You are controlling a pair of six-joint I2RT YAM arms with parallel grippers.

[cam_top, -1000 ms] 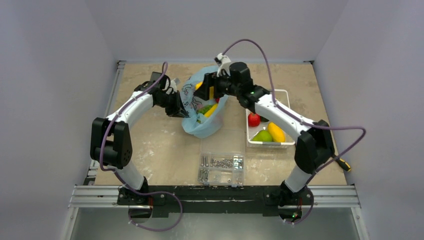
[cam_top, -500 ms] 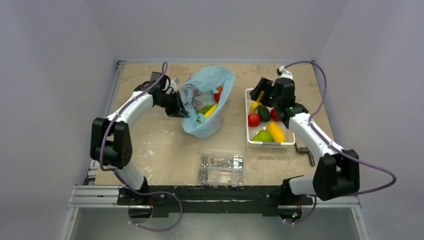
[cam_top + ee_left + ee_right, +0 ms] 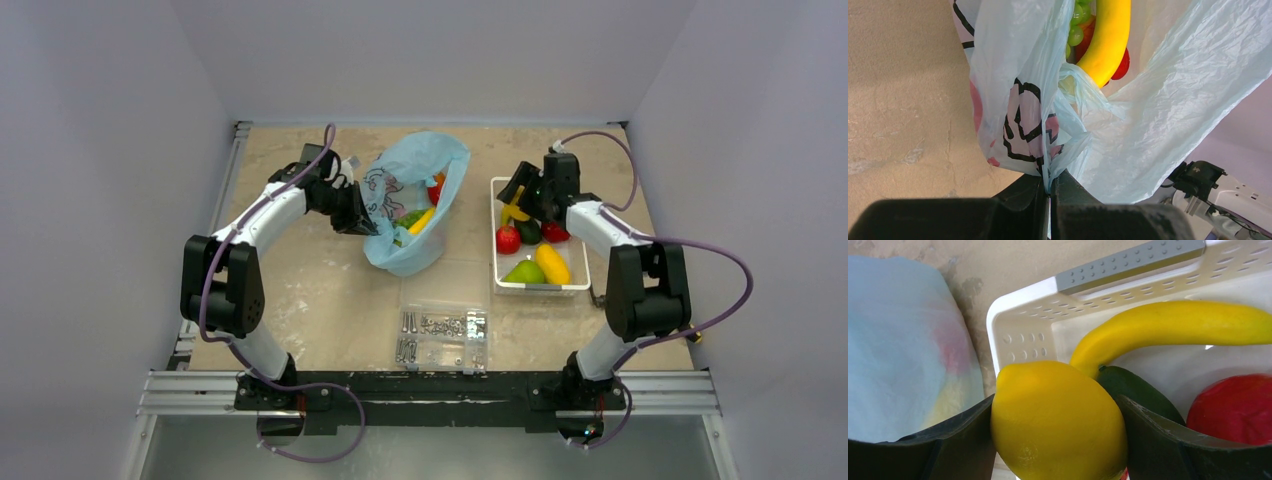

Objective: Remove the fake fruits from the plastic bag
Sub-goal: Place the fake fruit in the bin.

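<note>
Lemon in the hand — white basket beyond (banana, red fruit inside)

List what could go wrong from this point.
1. The lemon held in the right gripper sits above a crowded basket; released, it may roll off the banana and over the rim.
2. The left gripper pinches only a thin fold of the bag; it could slip, closing the mouth over the fruit inside.

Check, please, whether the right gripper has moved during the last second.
Yes. The right gripper has swung rightward from above the plastic bag to the far end of the white basket, where it holds a yellow lemon.
</note>
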